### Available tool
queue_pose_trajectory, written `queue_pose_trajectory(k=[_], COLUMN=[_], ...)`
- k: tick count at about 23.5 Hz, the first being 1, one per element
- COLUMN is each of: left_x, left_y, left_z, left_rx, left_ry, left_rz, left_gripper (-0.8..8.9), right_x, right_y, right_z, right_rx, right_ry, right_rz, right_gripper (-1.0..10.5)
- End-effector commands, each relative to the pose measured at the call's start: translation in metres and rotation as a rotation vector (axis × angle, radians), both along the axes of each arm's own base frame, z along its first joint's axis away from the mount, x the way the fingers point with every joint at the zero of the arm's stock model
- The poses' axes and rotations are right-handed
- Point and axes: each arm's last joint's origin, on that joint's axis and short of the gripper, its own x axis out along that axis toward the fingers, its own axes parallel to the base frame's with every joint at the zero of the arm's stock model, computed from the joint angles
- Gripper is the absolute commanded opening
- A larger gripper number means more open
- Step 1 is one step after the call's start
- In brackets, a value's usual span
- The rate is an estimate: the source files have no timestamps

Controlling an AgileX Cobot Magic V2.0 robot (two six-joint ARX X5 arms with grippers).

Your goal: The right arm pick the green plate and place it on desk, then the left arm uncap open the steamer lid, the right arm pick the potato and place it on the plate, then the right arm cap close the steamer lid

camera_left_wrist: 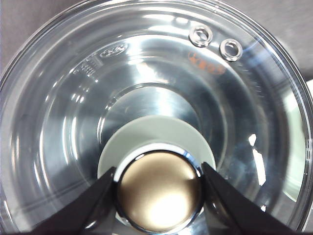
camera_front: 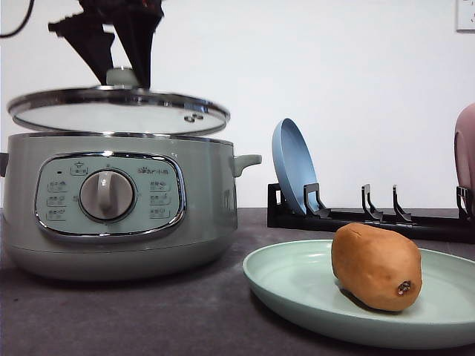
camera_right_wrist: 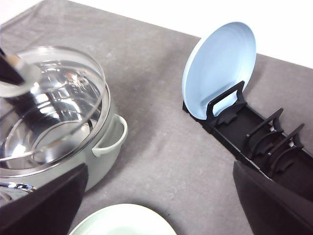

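Observation:
The potato [camera_front: 376, 265] lies on the green plate [camera_front: 297, 285], which rests flat on the desk [camera_front: 148, 311] at the front right. My left gripper [camera_front: 124, 80] comes down from above and is shut on the pale green knob [camera_left_wrist: 159, 191] of the steamer lid [camera_front: 119, 111]. It holds the lid slightly above the pot's rim. The lid's clear glass [camera_left_wrist: 73, 122] fills the left wrist view, and the steel pot shows through it. My right gripper [camera_right_wrist: 161, 205] hangs open high above the desk, outside the front view.
The sage-green steamer pot [camera_front: 208, 200] stands at the left with its dial facing the front. A black dish rack [camera_front: 386, 221] at the back right holds an upright blue plate [camera_front: 293, 167], and a pink plate [camera_front: 465, 148] shows at the right edge.

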Motion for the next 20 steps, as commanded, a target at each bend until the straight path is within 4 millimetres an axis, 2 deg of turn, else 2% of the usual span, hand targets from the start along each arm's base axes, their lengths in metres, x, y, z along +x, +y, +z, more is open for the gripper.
queue_pose_trajectory(k=[1,15,20], left_x=[0.007,0.001,0.0], left_y=[-0.006,-0.023,-0.021], left_z=[0.002,-0.004,-0.004], left_rx=[-0.017,0.0,0.061], left_ry=[-0.03,0.004,-0.009], left_rz=[-0.01,-0.061,-0.041], left_gripper=[0.1,0.1,0.1], right_x=[0.0,0.0,-0.001], right_y=[0.0,-0.001,-0.001], right_z=[0.005,0.005,0.003], right_rx=[-0.002,-0.022,-0.029], right_ry=[-0.023,-0.027,-0.013], right_rz=[0.002,0.009,0.01], right_gripper=[4.7,4.7,4.7])
